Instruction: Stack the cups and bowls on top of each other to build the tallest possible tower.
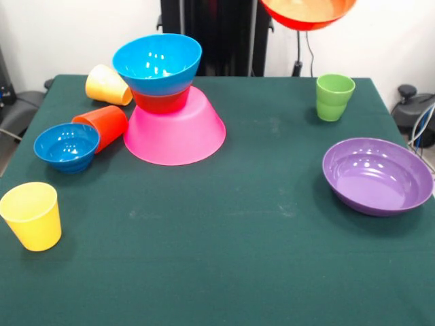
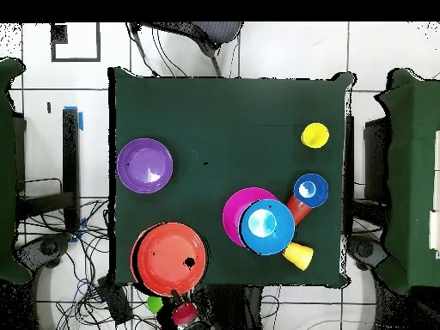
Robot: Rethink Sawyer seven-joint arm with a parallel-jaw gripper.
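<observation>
Gripper hidden, its grip impossible to tell, behind the wide shallow orange plastic bowl (image 1: 308,12) raised at 1 o'clock above the table (image 1: 224,231); the three-bowl tower (image 1: 171,109), pink-based, stands at 10 o'clock.

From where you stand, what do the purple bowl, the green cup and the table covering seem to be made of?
The purple bowl looks like glossy moulded plastic: light glints off its smooth inside. The green cup seems to be plastic too, evenly coloured, with a softer sheen. The table covering looks like dark green cloth, perhaps felt: matt, without reflections, with faint scuffs.
</observation>
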